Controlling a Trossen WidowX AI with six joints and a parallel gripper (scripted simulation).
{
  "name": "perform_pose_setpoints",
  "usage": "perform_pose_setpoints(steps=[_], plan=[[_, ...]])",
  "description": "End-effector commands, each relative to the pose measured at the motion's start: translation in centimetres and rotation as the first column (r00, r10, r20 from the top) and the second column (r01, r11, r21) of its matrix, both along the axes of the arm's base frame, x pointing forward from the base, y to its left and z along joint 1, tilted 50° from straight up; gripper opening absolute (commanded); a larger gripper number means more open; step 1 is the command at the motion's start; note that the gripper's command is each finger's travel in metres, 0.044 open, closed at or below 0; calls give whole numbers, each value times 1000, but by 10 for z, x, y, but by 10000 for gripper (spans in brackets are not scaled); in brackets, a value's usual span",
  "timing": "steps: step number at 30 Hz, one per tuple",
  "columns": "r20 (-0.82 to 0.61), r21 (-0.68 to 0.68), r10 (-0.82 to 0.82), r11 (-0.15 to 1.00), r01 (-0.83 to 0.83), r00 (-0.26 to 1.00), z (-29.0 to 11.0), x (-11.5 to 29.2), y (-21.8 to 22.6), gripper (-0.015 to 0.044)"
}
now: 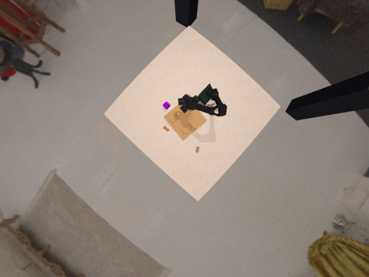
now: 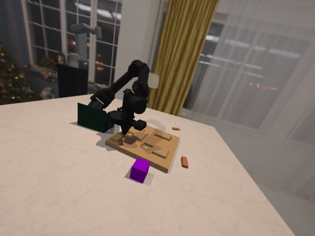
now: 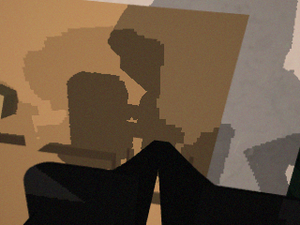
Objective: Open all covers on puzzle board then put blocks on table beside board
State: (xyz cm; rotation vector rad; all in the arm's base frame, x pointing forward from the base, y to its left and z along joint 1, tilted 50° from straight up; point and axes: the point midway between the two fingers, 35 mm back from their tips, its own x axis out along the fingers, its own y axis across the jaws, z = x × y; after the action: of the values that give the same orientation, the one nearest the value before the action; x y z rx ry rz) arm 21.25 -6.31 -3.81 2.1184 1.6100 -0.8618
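Observation:
The tan puzzle board (image 1: 199,119) (image 2: 173,148) (image 3: 197,56) lies on the table, with flat covers and wells on its top. My gripper (image 1: 183,109) (image 2: 124,132) (image 3: 160,145) is shut and empty, its tip pointing down on the board's corner nearest the arm's base. A pale block (image 2: 146,147) sits in a well near the board's middle. A purple cube (image 1: 166,104) (image 2: 139,169) rests on the table beside the board. The wrist view shows mostly my own shadow on the board.
A dark green box (image 1: 205,93) (image 2: 92,118) stands at the arm's base behind the board. Two small orange pieces (image 1: 165,128) (image 2: 184,162) (image 1: 197,149) (image 2: 175,128) lie on the table off the board. The table edge (image 2: 244,162) runs on the right.

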Motion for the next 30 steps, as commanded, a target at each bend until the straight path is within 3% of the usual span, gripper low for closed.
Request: perform_pose_setpoints(steps=[1, 30], plan=[[-1, -14, 1, 1000, -1, 1000, 1, -1, -8, 0], [-1, -15, 1, 1000, -1, 1000, 22, -9, -38, 0]])
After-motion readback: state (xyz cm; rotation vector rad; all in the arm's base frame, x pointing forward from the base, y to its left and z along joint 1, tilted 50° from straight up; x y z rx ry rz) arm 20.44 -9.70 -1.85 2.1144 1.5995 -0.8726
